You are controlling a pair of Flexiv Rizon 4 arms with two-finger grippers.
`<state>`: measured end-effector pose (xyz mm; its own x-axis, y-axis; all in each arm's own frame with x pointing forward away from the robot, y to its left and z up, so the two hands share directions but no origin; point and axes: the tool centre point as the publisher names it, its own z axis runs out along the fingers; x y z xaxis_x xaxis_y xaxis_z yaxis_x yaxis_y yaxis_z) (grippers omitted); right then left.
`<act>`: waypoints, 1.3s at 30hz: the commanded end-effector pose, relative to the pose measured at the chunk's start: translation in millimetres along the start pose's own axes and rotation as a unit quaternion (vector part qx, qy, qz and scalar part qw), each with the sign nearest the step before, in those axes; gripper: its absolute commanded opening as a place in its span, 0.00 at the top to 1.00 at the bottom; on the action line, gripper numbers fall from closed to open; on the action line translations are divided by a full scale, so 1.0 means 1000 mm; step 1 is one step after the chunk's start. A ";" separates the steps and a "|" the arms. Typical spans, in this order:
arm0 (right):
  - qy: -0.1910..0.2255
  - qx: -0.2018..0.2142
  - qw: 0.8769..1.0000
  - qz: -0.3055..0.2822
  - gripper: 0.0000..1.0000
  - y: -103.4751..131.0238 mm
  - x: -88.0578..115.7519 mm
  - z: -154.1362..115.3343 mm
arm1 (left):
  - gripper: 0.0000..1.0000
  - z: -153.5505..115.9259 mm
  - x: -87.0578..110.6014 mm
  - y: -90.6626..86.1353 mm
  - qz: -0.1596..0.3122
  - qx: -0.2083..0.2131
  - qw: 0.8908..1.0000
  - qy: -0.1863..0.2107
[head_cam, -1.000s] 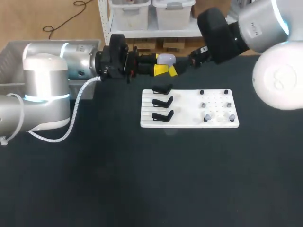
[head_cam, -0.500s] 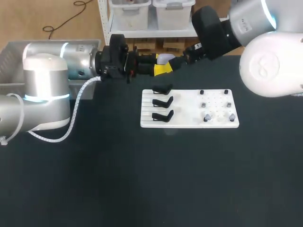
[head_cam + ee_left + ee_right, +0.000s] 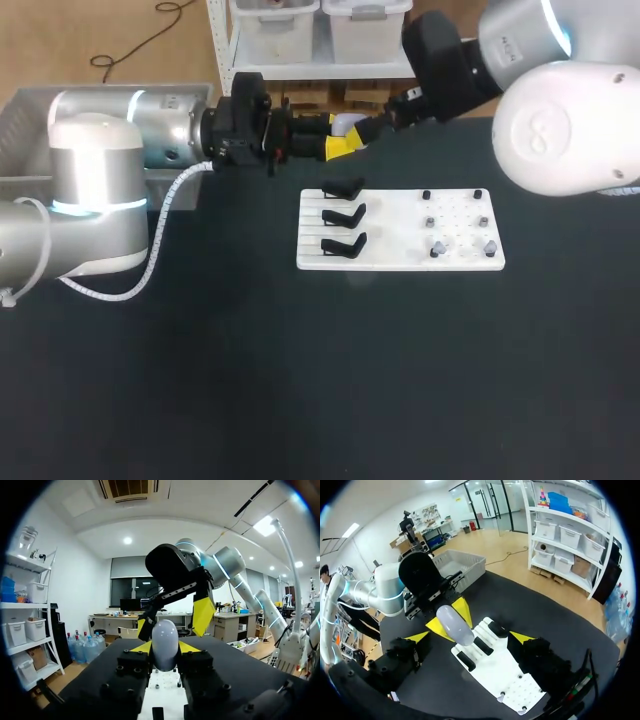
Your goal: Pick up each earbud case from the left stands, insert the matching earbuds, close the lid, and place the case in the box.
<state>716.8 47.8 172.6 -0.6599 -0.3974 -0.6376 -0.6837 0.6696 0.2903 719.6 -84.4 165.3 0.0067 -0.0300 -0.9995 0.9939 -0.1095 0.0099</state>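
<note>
earbud case (image 3: 165, 641) in left gripper (image 3: 165, 648), long axis along fingers (image 3: 188, 647).

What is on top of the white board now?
The white board carries three empty black stands at its left and six small pieces at its right; nothing covers it from above.

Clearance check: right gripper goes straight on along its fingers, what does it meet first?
Likely the earbud case, held in the left gripper, just ahead of the right gripper, whose fingers stand open; depth unclear.
</note>
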 end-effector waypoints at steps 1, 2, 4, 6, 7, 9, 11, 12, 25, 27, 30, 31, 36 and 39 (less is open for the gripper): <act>0.000 0.004 1.000 0.001 0.00 -0.002 -0.001 0.001 | 1.00 0.000 0.000 -0.001 0.001 -0.002 1.000 0.000; 0.000 0.004 1.000 0.002 0.00 -0.002 -0.002 0.002 | 1.00 0.000 0.000 -0.001 0.001 -0.002 1.000 0.000; 0.000 0.005 1.000 0.003 0.00 -0.003 -0.002 0.002 | 1.00 0.000 0.000 -0.001 0.001 -0.002 1.000 0.000; 0.000 0.006 1.000 0.003 0.00 -0.004 -0.003 0.002 | 1.00 0.000 0.000 -0.001 0.001 -0.002 1.000 0.000; 0.000 0.007 1.000 0.003 0.00 -0.005 -0.004 0.003 | 1.00 0.000 0.000 -0.001 0.001 -0.002 1.000 0.000; 0.000 0.009 1.000 0.003 0.00 -0.006 -0.005 0.003 | 1.00 0.000 0.000 -0.001 0.001 -0.002 1.000 0.000; 0.000 0.011 1.000 0.003 0.00 -0.007 -0.005 0.003 | 1.00 0.000 0.000 -0.001 0.001 -0.002 1.000 0.000; 0.000 0.013 1.000 0.003 0.00 -0.008 -0.006 0.002 | 1.00 0.000 0.000 -0.001 0.001 -0.002 1.000 0.000; -0.020 0.039 0.999 0.003 0.00 -0.020 -0.026 -0.009 | 1.00 0.000 0.000 -0.001 0.001 -0.002 1.000 0.000; -0.029 0.044 0.999 -0.001 0.00 -0.021 -0.032 -0.015 | 1.00 0.000 0.000 -0.001 0.001 -0.002 1.000 0.000; -0.045 0.057 0.997 -0.007 0.00 -0.023 -0.040 -0.028 | 1.00 0.000 0.000 -0.001 0.001 -0.002 1.000 0.000; -0.050 0.062 0.997 -0.009 0.00 -0.024 -0.041 -0.033 | 1.00 0.000 0.000 -0.001 0.001 -0.002 1.000 0.000; -0.047 0.108 0.992 -0.034 0.00 -0.031 -0.035 -0.059 | 1.00 0.000 0.000 -0.001 0.001 -0.002 1.000 0.000; -0.033 0.142 0.988 -0.047 0.00 -0.039 -0.023 -0.073 | 1.00 0.000 0.000 -0.001 0.001 -0.002 1.000 0.000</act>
<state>758.3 2.2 217.4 -0.5675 -0.4254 -0.7050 -0.6777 0.7276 0.1064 719.6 -84.4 165.2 0.0067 -0.0301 -0.9995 0.9939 -0.1094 0.0100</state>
